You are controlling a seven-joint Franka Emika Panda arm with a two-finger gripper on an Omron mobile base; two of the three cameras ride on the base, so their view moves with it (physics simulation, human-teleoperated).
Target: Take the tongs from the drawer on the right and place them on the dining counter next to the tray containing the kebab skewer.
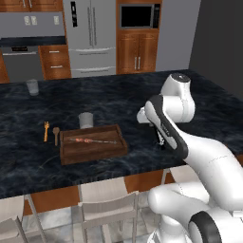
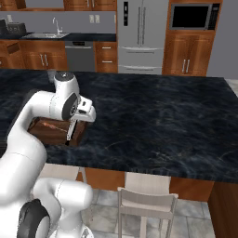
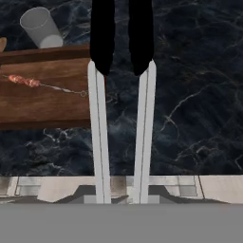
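The black veined counter (image 1: 118,95) carries the wooden tray (image 1: 93,144) near its front edge, a grey cup (image 1: 86,120) behind it, an orange fork (image 1: 46,131) and wooden spoon (image 1: 56,134) beside.

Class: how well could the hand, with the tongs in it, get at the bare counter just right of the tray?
Probably yes. The hand holds the tongs right above the counter beside the tray, with nothing lying between.
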